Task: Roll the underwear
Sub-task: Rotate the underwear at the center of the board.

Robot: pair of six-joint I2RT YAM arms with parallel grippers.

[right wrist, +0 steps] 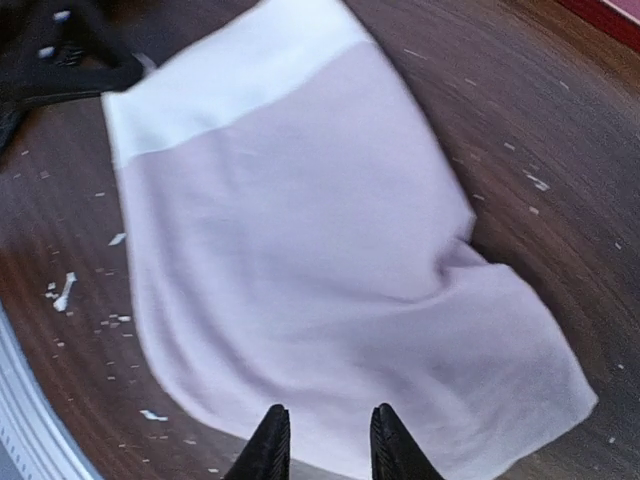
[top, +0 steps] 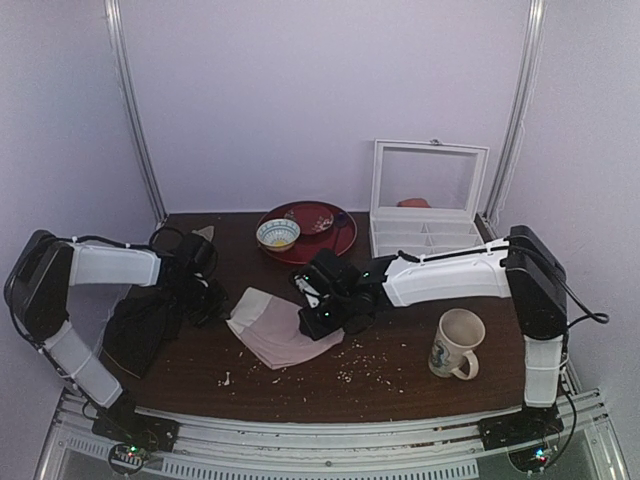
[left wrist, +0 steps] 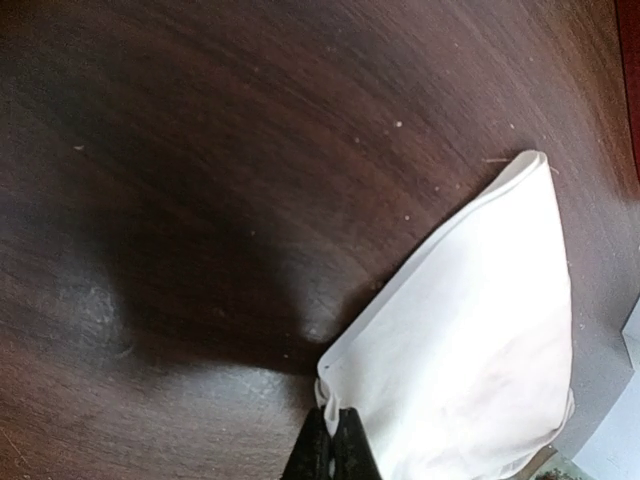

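A: Item: underwear (top: 278,330), location?
B: Flat on the surface (top: 400,385), slightly left of centre.
A: Grippers?
B: Left gripper (left wrist: 333,418): pressed together at the waistband (right wrist: 230,80) corner. Right gripper (right wrist: 328,412): spread, over the opposite hem.

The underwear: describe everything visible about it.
The underwear is a thin, pale pink garment with a whitish waistband along one edge. It lies spread mostly flat, lightly creased, on the dark wooden table among pale crumbs. The left gripper, shut, appears to pinch a corner near the waistband. The right gripper, fingers apart, hangs over the opposite edge; contact there is unclear.
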